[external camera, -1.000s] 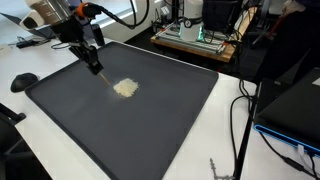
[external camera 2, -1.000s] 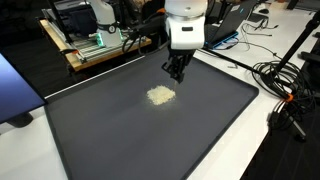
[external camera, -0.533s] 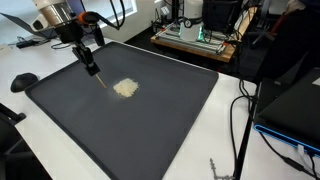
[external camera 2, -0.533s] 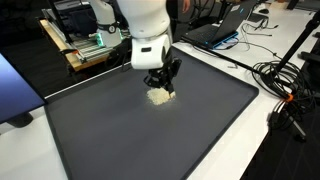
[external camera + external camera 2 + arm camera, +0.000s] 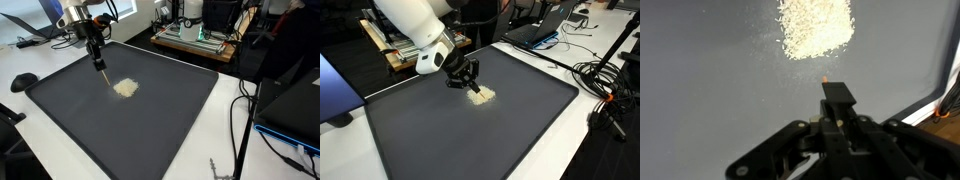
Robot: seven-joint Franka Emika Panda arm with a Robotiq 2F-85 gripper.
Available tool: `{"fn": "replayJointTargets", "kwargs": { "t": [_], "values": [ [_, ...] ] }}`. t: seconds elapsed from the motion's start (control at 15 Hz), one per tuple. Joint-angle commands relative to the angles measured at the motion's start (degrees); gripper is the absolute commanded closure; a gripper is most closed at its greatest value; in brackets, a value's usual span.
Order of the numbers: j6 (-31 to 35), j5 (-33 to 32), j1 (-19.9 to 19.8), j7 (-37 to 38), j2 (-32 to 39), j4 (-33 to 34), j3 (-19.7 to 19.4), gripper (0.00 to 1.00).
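A small pile of pale grains [image 5: 125, 88] [image 5: 481, 96] lies on a large dark mat [image 5: 150, 130] [image 5: 470, 140]. My gripper [image 5: 98, 50] [image 5: 468, 78] hangs tilted just beside the pile, on its far-left side, and is shut on a thin stick whose tip [image 5: 102, 67] points down at the mat close to the grains. In the wrist view the shut gripper [image 5: 837, 95] shows as a black block with a tiny orange tip [image 5: 826, 77] before it, a little short of the grain pile [image 5: 816, 27]. Stray grains dot the mat around the pile.
The mat sits on a white table [image 5: 60, 150]. A black rounded object [image 5: 22, 80] lies off the mat's corner. Electronics on a wooden board [image 5: 195, 35] stand behind, a laptop [image 5: 535, 30] and loose cables [image 5: 605, 90] [image 5: 240, 110] lie along one side.
The arm has swung round and tilted, bringing the gripper and stick close to the pile's edge. The pile looks the same shape.
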Motion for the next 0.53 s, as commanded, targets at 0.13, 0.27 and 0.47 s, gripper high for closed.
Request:
{"fn": "replayJointTargets", "kwargs": {
  "t": [0.13, 0.27, 0.47],
  "values": [
    [6.01, 18.92, -1.33, -14.34, -8.79, -14.49, -1.22, 0.97],
    [6.54, 26.27, -0.65, -20.33, -10.38, -17.38, -2.69, 0.97],
    [5.62, 34.3, 1.03, -27.29, -11.69, -20.61, -5.75, 0.97]
  ]
}}
